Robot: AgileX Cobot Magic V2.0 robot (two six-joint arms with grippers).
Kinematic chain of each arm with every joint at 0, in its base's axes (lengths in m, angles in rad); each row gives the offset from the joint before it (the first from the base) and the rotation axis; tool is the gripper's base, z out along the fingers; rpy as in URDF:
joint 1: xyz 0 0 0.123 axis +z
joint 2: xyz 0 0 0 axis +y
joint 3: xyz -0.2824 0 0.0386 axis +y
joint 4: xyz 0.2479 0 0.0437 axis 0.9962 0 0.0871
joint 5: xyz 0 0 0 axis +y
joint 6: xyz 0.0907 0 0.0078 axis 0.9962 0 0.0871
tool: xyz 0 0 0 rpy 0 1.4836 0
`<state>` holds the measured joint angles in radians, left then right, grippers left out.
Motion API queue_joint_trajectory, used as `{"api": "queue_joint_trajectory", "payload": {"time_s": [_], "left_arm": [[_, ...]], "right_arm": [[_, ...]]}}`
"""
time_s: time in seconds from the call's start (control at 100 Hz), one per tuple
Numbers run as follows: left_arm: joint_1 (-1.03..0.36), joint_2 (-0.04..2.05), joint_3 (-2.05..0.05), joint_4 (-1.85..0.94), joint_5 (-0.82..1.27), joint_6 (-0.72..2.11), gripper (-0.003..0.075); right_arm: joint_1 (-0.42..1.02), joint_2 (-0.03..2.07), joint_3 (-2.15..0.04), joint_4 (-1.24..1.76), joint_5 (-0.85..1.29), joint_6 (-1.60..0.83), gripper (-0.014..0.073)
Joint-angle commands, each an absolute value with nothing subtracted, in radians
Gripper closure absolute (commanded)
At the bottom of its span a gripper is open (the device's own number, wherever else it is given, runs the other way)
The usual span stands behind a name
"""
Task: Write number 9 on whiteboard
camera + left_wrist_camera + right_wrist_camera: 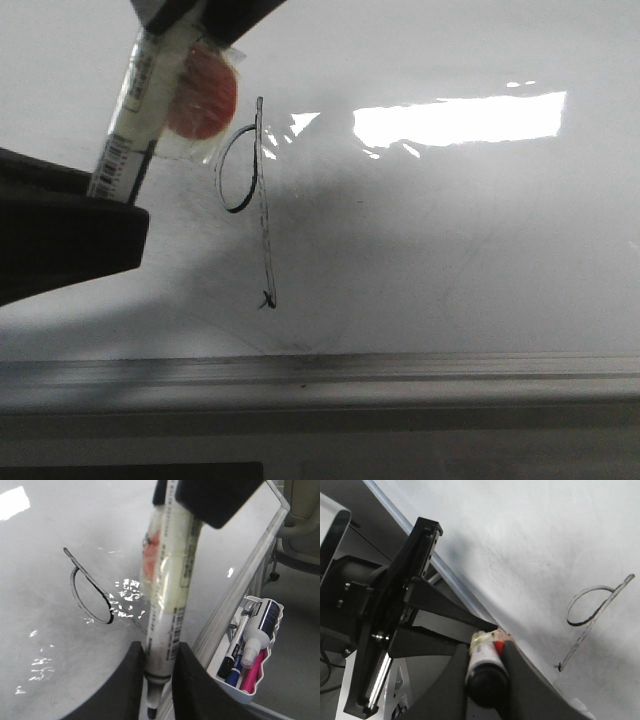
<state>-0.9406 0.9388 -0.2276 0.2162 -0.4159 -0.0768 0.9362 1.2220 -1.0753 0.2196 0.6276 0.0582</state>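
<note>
The number 9 is drawn in thin black line on the whiteboard, with an oval loop and a long stem ending in a small squiggle. It also shows in the left wrist view and the right wrist view. A white marker with an orange-red patch taped to it stands left of the 9. My left gripper is shut on the marker near its tip. My right gripper is shut on its black rear end. The tip is hidden in the front view.
A pale grey frame strip runs along the board's near edge. A bright glare patch lies right of the 9. A white tray beside the board holds several markers and a bottle. The left arm's black gripper fills the left part of the right wrist view.
</note>
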Motion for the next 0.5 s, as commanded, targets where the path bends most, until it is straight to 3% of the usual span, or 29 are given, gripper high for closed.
{"api": "queue_joint_trajectory", "payload": {"time_s": [0.0,0.09,0.18,0.49], "left_arm": [[-0.949,0.936,-0.259,0.206,-0.519,-0.077,0.0741],[-0.949,0.936,-0.259,0.192,-0.519,-0.079,0.0741],[-0.949,0.936,-0.259,0.093,-0.517,-0.079,0.0741],[-0.949,0.934,-0.259,-0.454,-0.43,-0.079,0.0741]], "right_arm": [[0.939,1.201,-1.109,0.232,0.571,0.042,0.055],[0.939,1.201,-1.109,0.222,0.571,0.042,0.0365],[0.939,1.201,-1.109,0.201,0.563,0.042,0.0242],[0.939,1.187,-1.109,0.199,0.572,0.042,0.025]]}}
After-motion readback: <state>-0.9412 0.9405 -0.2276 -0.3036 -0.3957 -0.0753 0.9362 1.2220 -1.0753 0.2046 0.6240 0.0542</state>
